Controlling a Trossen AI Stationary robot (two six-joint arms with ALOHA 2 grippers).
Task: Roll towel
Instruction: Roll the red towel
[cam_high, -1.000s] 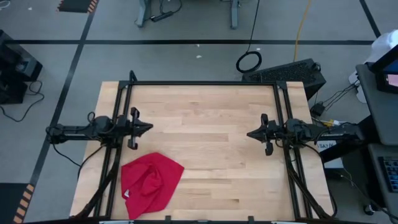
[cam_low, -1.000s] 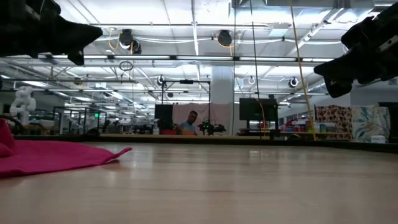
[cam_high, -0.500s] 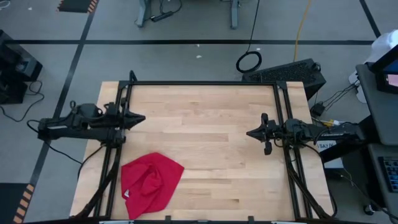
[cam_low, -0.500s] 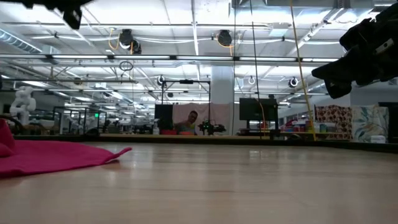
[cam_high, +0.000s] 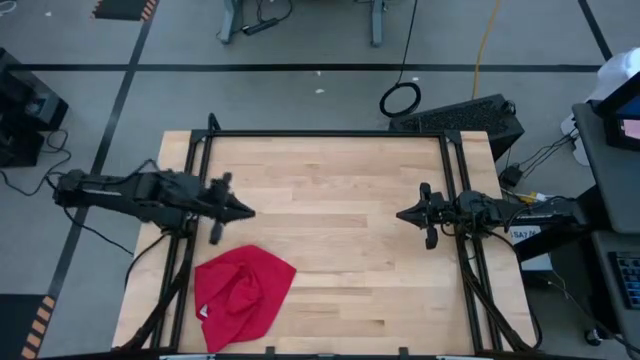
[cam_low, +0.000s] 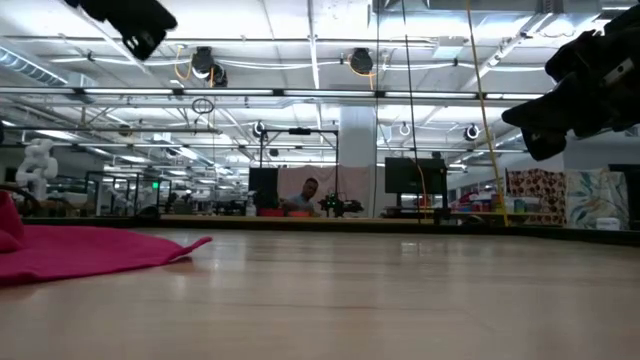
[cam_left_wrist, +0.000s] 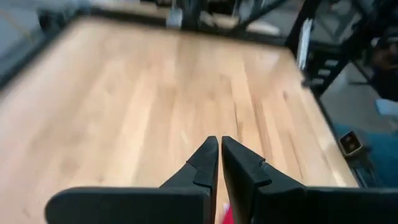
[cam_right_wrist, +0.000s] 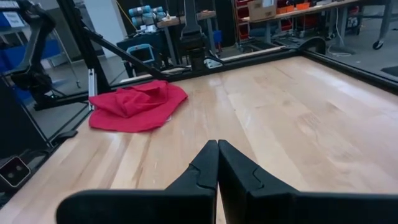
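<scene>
Currently our left gripper (cam_high: 243, 211) hangs above the table's (cam_high: 350, 230) left side with its fingers nearly pressed together, empty, its tip pointing toward the middle. Just nearer than it, by the near left corner, the towel (cam_high: 240, 292) lies crumpled in a loose heap (its small white tag (cam_high: 203, 312) shows at the left edge), not touching either arm. Our right gripper (cam_high: 403, 214) waits clenched and empty over the right side, well apart from the cloth. We judge the rolling not yet begun: this is the approach. Next, we think, the left fingers must part, come down on a towel edge, and the cloth be spread flat before any rolling.
</scene>
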